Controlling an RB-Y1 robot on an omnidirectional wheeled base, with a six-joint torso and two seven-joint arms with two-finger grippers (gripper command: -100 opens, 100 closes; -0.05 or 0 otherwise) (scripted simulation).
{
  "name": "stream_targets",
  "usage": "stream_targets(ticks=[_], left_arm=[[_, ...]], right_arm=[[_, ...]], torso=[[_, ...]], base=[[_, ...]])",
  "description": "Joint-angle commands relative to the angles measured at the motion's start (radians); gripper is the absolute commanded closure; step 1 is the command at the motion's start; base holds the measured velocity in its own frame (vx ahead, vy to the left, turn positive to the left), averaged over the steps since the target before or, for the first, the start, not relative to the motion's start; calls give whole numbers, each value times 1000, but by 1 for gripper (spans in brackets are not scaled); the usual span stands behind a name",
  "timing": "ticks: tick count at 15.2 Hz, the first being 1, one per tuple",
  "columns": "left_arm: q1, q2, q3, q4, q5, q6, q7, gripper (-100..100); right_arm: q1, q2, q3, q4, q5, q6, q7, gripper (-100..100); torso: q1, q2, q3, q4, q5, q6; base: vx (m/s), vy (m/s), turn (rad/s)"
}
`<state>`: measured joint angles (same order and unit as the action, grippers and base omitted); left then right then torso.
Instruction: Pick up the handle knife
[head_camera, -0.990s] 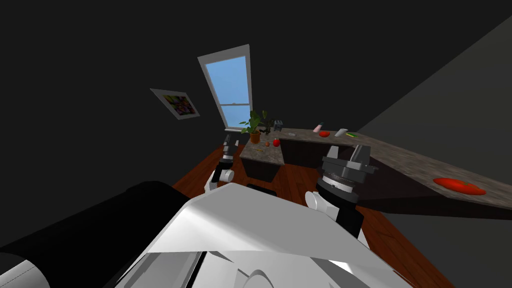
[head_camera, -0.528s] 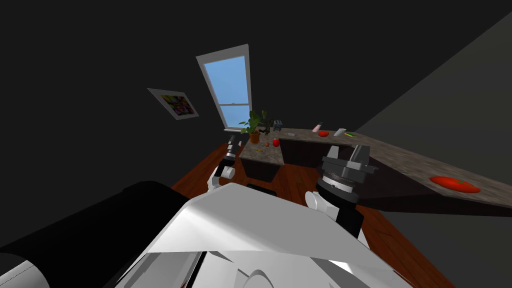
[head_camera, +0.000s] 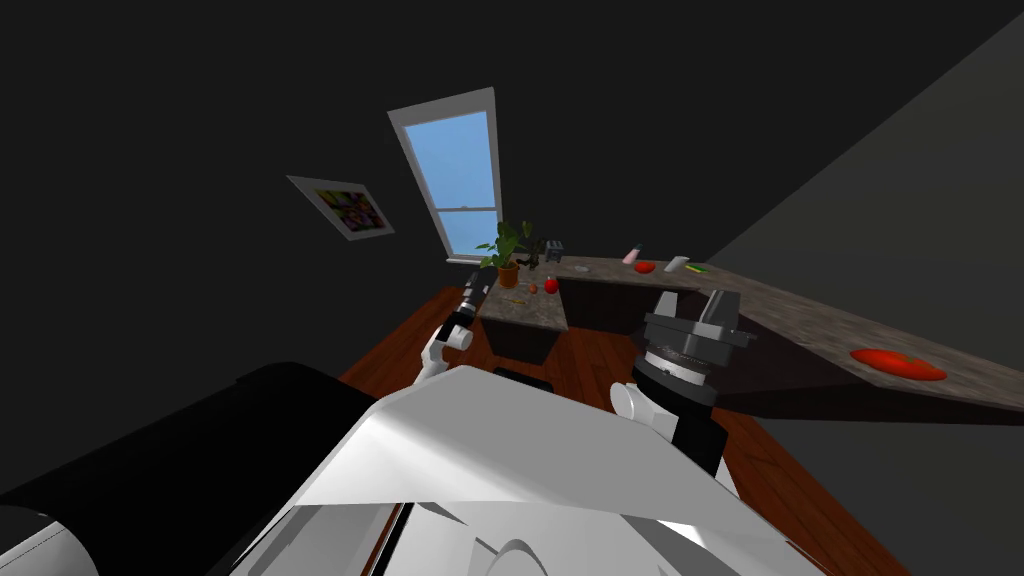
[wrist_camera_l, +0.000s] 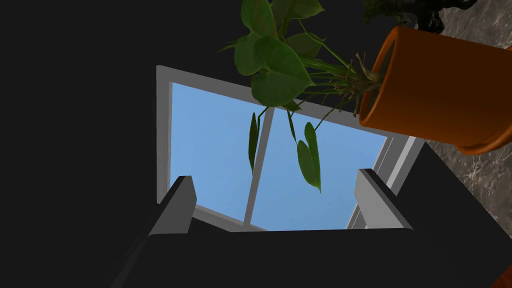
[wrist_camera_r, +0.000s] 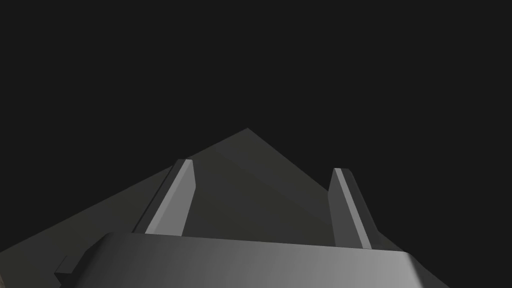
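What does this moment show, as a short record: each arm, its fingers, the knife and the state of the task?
left gripper: fingers open, empty, at the small counter's corner
nearest thing: potted plant in an orange pot, apart from the fingers, not between them
right gripper: fingers open, empty, raised before the long counter
task object: cannot tell for sure; possibly the thin yellowish item on the small counter
also there: red fruit
status: nothing grasped yet
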<state>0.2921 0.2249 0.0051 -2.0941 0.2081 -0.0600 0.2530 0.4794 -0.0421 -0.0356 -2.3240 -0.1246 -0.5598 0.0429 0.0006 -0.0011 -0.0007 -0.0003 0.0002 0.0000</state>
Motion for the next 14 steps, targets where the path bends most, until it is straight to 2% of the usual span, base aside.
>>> stream_targets(ticks=[1, 3, 4, 6, 7, 9, 10, 12, 13, 14], left_arm=[[-40, 9, -6, 38, 11, 50, 10, -100], [-40, 9, -6, 38, 11, 71, 10, -100], [-74, 19, -9, 68, 23, 105, 21, -100], [-74, 19, -9, 68, 23, 128, 21, -100], [-109, 28, -12, 100, 35, 161, 33, -100], [-109, 28, -12, 100, 35, 186, 33, -100], [-145, 37, -15, 133, 47, 218, 45, -100], [-145, 37, -15, 133, 47, 246, 45, -100], [-182, 45, -18, 166, 60, 278, 57, -100], [-182, 45, -18, 166, 60, 298, 57, -100]], right_arm=[[0, 0, 0, 0, 0, 0, 0, 0], [0, 0, 0, 0, 0, 0, 0, 0], [0, 0, 0, 0, 0, 0, 0, 0], [0, 0, 0, 0, 0, 0, 0, 0], [0, 0, 0, 0, 0, 0, 0, 0], [0, 0, 0, 0, 0, 0, 0, 0], [0, 0, 0, 0, 0, 0, 0, 0], [0, 0, 0, 0, 0, 0, 0, 0], [0, 0, 0, 0, 0, 0, 0, 0], [0, 0, 0, 0, 0, 0, 0, 0]], torso=[[0, 0, 0, 0, 0, 0], [0, 0, 0, 0, 0, 0], [0, 0, 0, 0, 0, 0], [0, 0, 0, 0, 0, 0], [0, 0, 0, 0, 0, 0], [0, 0, 0, 0, 0, 0], [0, 0, 0, 0, 0, 0], [0, 0, 0, 0, 0, 0], [0, 0, 0, 0, 0, 0], [0, 0, 0, 0, 0, 0]], base=[[9, 6, -21], [9, 6, -22], [10, 6, -21], [10, 6, -22], [9, 7, -27], [10, 6, -22], [11, 5, -32], [11, 6, -22], [10, 6, -25], [12, 8, -35]])
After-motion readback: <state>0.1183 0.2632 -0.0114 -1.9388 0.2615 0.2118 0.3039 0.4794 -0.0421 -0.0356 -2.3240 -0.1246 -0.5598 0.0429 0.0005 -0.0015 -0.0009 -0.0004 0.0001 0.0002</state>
